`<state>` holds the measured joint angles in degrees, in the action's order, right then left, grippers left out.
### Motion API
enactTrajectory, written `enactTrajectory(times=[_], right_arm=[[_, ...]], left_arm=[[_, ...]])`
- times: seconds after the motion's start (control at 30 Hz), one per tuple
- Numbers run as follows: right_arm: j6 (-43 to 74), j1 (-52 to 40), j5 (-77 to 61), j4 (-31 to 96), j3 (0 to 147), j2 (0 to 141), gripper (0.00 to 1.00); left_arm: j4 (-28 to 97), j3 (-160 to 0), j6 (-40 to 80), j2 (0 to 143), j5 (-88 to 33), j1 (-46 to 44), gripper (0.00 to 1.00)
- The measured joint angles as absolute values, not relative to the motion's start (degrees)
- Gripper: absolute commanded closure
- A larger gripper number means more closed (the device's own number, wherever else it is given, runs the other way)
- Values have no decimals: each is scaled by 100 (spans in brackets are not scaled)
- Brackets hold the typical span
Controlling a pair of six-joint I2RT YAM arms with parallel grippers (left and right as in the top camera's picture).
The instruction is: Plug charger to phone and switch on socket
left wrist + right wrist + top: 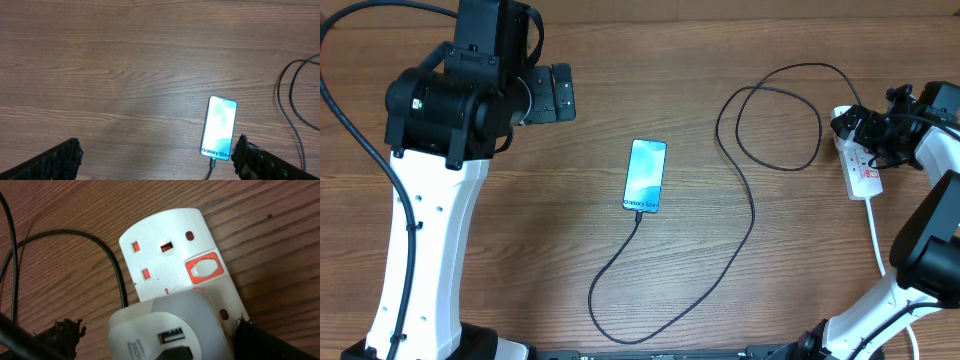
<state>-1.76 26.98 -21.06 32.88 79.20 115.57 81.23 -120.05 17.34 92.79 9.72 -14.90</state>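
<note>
White plastic fills the right wrist view: the power strip lies on the wooden desk, with one outlet bare and a white adapter seated in the next. The right jaws are open and empty. Their dark fingertips are set to either side of the adapter without being closed on it. This pose is judged to be a hover over the strip, so that a switch can be pressed. A rocker switch framed in red is seen just beside the bare outlet. Whether it serves the adapter's outlet cannot be told, since the rest of the strip is cut off by the frame.

The black charger cable is run from the strip in a loose loop, down across the desk and back up to the phone, whose lower end it meets. The connector appears to be seated, though the joint is too small for that to be confirmed. The phone is laid flat near the middle of the desk, screen up and lit light blue. It is well apart from the strip, and slack is left in the cable.

The left jaws are spread wide with nothing between them, raised above the desk, with the phone near one fingertip. That arm is judged to be parked clear of the cable. Only the switching is judged to remain.
</note>
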Motion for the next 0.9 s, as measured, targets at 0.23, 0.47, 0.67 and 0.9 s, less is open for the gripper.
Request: enactTrajectory(times=[0.23, 0.47, 0.67, 0.9], right_arm=[[-200, 2696, -2095, 3317, 7929, 11557, 0], [-215, 2679, -1994, 3361, 7950, 11559, 0], [-211, 2679, -1979, 3439, 7988, 11559, 0], [-169, 2679, -1916, 3527, 8025, 11568, 0]], left_arm=[[8123, -12005, 1734, 9279, 972, -1490, 0], [8123, -12005, 1734, 9279, 972, -1492, 0], [8123, -12005, 1734, 9279, 972, -1490, 0], [8123, -12005, 1734, 9279, 972, -1490, 1]])
